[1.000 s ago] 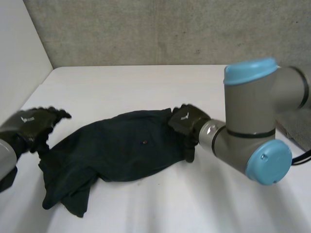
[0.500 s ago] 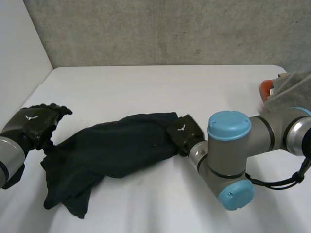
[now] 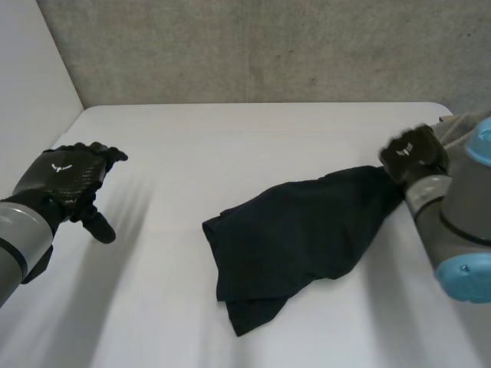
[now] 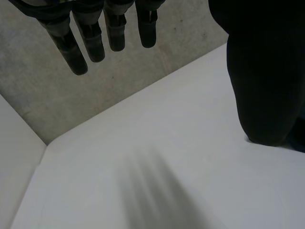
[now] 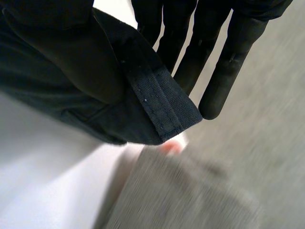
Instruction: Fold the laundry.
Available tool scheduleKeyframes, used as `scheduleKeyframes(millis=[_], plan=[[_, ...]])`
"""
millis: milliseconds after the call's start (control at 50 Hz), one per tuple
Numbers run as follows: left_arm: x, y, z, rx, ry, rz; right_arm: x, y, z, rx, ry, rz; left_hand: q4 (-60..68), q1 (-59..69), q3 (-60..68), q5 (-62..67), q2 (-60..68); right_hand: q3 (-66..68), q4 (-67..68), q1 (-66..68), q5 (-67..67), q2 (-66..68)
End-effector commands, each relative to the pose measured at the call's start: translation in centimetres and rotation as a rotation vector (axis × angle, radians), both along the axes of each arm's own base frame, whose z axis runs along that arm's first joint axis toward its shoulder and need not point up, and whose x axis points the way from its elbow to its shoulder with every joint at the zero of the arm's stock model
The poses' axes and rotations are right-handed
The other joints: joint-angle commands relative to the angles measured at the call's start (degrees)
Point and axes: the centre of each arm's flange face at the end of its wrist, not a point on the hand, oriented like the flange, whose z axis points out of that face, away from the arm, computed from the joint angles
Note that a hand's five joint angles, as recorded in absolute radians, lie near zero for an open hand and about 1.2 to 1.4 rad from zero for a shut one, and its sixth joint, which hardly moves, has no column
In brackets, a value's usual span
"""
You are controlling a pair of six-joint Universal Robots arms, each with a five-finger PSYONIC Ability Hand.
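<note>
Now, right hand [image 3: 414,157]: clenched on one end of the cloth [image 3: 299,230] at the right edge of the frame. In its wrist view a stitched hem [image 5: 164,102] is pinched between thumb and fingers [image 5: 224,67].
Left hand [image 3: 65,180]: released and holding nothing, at the left edge of the frame above the table [image 3: 230,138]. Its fingers [image 4: 90,43] hang straight and relaxed in its wrist view.
Cloth: dark and bunched, running from the right hand down to the lower middle of the frame. Its free end lies crumpled on the table, well apart from the left hand.
Change: a second ago the cloth lay stretched across the left and middle of the frame, with the left hand at its left end and the right hand at its right end. Since then the right hand has drawn it across to the right, and the left hand has come off it.
Meaning for the task: no fold looks made yet. The cloth is no more bunched than before but will likely need a second grip and spreading out first.
Grey pile [image 3: 459,123]: at the right edge, behind the right hand. In the right wrist view it lies just beyond the hem, with an orange patch [image 5: 170,147] at its edge; what that is I cannot tell.
Writing: a small white mark [image 3: 60,167] on the back of each hand, with no letters readable. No label is legible on the cloth.
</note>
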Motion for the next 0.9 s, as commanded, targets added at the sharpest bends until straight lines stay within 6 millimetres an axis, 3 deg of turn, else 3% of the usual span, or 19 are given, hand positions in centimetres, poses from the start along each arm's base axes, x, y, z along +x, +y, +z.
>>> scheduleKeyframes(millis=[20,60,80,140,160,220,240,300,320,380,400,460,540,600,700,820,900], plan=[[-0.3,0.2,0.3,-0.015,-0.003,0.005,7.9,8.7,1.1,-0.164,-0.032,0.501,-1.8,-2.2,-1.9,-2.6,-1.8,12.6,11.7,20.4,14.2,13.8],[-0.3,0.2,0.4,-0.018,-0.002,0.004,8.8,11.2,0.1,-0.158,-0.004,0.64,-1.8,-2.2,-1.9,-2.6,-1.8,12.6,11.7,20.4,14.2,13.8],[-0.3,0.3,0.4,-0.02,-0.002,0.005,9.4,13.3,-1.2,-0.138,0.019,0.764,-1.8,-2.2,-1.9,-2.6,-1.8,12.6,11.7,20.4,14.2,13.8],[-0.4,0.3,0.4,-0.023,-0.003,0.003,9.8,16.1,-3.2,-0.089,0.053,0.91,-1.8,-2.2,-1.9,-2.6,-1.8,12.6,11.7,20.4,14.2,13.8],[-0.4,0.4,0.4,-0.023,-0.003,0.002,9.9,17.0,-4.7,-0.039,0.082,0.951,-1.8,-2.2,-1.9,-2.6,-1.8,12.6,11.7,20.4,14.2,13.8],[-0.5,0.4,0.5,-0.026,-0.002,-0.003,9.7,17.3,-6.6,0.033,0.145,0.935,-1.8,-2.2,-1.9,-2.6,-1.8,12.6,11.7,20.4,14.2,13.8],[-0.6,0.4,0.6,-0.03,-0.001,-0.009,9.6,16.8,-7.1,0.061,0.183,0.898,-1.8,-2.2,-1.9,-2.6,-1.8,7.5,6.5,15.2,9.0,8.6],[-1.0,0.3,1.1,-0.051,0.006,-0.018,9.8,15.9,-6.4,0.073,0.181,0.843,-1.8,-2.2,-1.9,-2.6,-1.8,-46.6,-47.5,-38.9,-45.0,-45.4],[-1.2,0.3,1.5,-0.068,0.011,-0.024,10.0,15.3,-5.7,0.084,0.126,0.812,-1.8,-2.2,-1.9,-2.6,-1.8,-57.4,-58.3,-49.6,-55.8,-56.2],[-1.5,0.1,2.3,-0.1,0.023,-0.028,9.8,13.9,-2.3,0.07,-0.031,0.763,-1.8,-2.2,-1.9,-2.6,-1.8,-57.4,-58.3,-49.6,-55.8,-56.2],[-1.8,0.0,3.0,-0.125,0.032,-0.031,9.5,13.2,0.1,0.077,-0.165,0.739,-1.8,-2.2,-1.9,-2.6,-1.8,-57.4,-58.3,-49.6,-55.8,-56.2],[-2.6,-0.1,4.1,-0.162,0.052,-0.042,8.4,11.9,4.2,0.111,-0.421,0.701,-1.8,-2.2,-1.9,-2.6,-1.8,-57.4,-58.3,-49.6,-55.8,-56.2],[-4.2,0.3,5.1,-0.187,0.072,-0.083,6.9,9.2,6.2,0.183,-0.642,0.63,-1.8,-2.2,-1.9,-2.6,-1.8,-57.4,-58.3,-49.6,-55.8,-56.2],[-5.7,0.9,5.4,-0.195,0.079,-0.131,5.8,7.6,6.6,0.202,-0.675,0.572,-1.8,-2.2,-1.9,-2.6,-1.8,-57.4,-58.3,-49.6,-55.8,-56.2],[-9.6,2.3,5.1,-0.183,0.088,-0.254,3.8,3.9,5.2,0.305,-0.632,0.407,-1.8,-2.2,-1.9,-2.6,-1.8,-57.4,-58.3,-49.6,-55.8,-56.2],[-13.3,3.6,3.7,-0.146,0.079,-0.356,3.2,2.5,3.1,0.486,-0.603,0.31,-1.8,-2.2,-1.9,-2.6,-1.8,-57.4,-58.3,-49.6,-55.8,-56.2],[-15.3,4.0,1.4,-0.098,0.05,-0.398,3.0,1.9,1.4,0.578,-0.604,0.275,-1.8,-2.2,-1.9,-2.6,-1.8,-57.4,-58.3,-49.6,-55.8,-56.2]])
